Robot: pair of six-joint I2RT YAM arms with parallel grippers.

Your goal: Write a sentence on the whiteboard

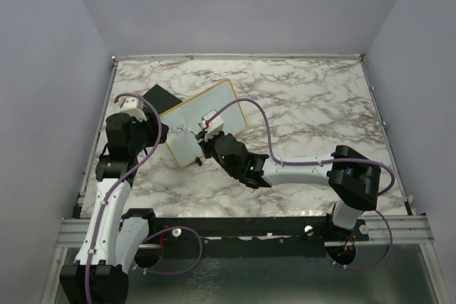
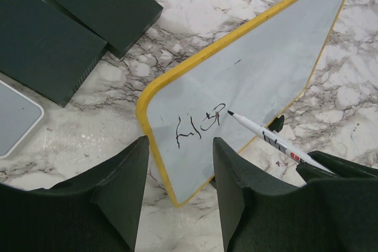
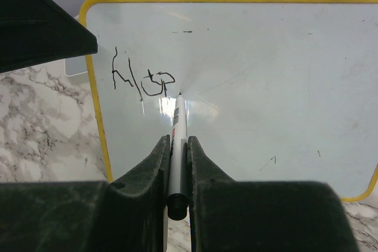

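Marble tabletop [image 1: 306,105] carries the whiteboard [image 3: 266,87], set at an angle. Our right gripper [image 3: 177,143] clenches the marker [image 3: 178,128], its tip on the whiteboard just past the sentence [image 3: 142,78], a few letters so far. Our left gripper [image 2: 180,143] hangs over the whiteboard's lettered corner, jaws apart, grasping nothing. Writing seems barely begun; next we need fresh strokes further along.

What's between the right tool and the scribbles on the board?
A white black-tipped marker pen, pinched in the right tool, points at the dark handwritten scribbles on the yellow-framed white whiteboard; the right wrist view shows it.
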